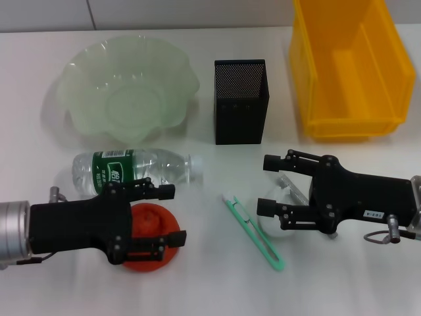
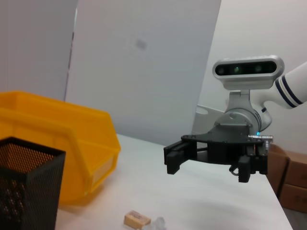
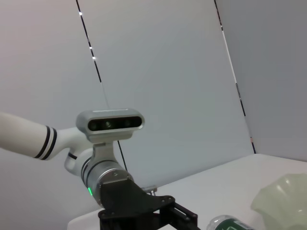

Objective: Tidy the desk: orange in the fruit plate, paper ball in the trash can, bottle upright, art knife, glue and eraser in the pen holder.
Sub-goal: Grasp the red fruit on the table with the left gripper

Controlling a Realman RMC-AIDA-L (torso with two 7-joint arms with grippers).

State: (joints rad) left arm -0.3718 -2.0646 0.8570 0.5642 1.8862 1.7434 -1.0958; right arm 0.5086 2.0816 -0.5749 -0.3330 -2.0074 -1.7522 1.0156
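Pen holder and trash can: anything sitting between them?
No. In the head view the desk between the pen holder and the trash can is bare white tabletop.

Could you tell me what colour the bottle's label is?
Dark green with white lettering, on the bottle; clearest in the head view.

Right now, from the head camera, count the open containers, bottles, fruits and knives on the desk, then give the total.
Open containers: 3 (fruit plate, pen holder, trash can)
Bottles: 1 (bottle)
Fruits: 1 (orange)
Knives: 1 (art knife)
Total: 6
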